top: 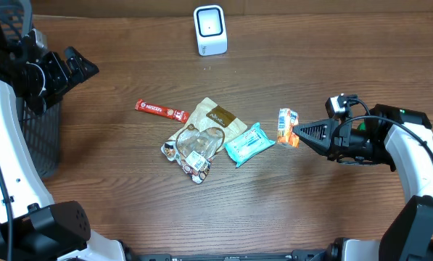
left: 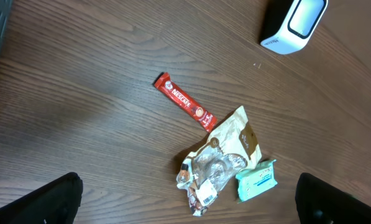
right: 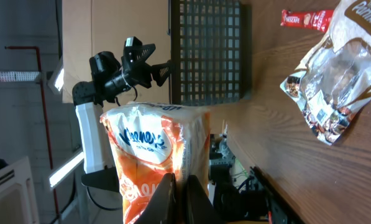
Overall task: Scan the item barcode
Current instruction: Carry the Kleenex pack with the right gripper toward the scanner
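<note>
Orange-and-white packet [top: 287, 127] is hanging right of centre, just right of the teal packet [top: 249, 143], and is being pinched by one narrow edge in the right jaws. It is riding clear of the tabletop [top: 129, 203]. A barcode is showing on one of the faces in view.

Risk: the soft wrapper is giving only a thin pinch, so it is liable to be slipping or swinging on any carry to the scanner [top: 209, 30], which is standing well apart at the far edge. The wrong face may be meeting the scanner window, giving no read.

Right jaws are pressing fully closed on the packet's edge. Left jaws are gaping wide at far left by the black mesh basket [top: 46, 138], gripping nothing
</note>
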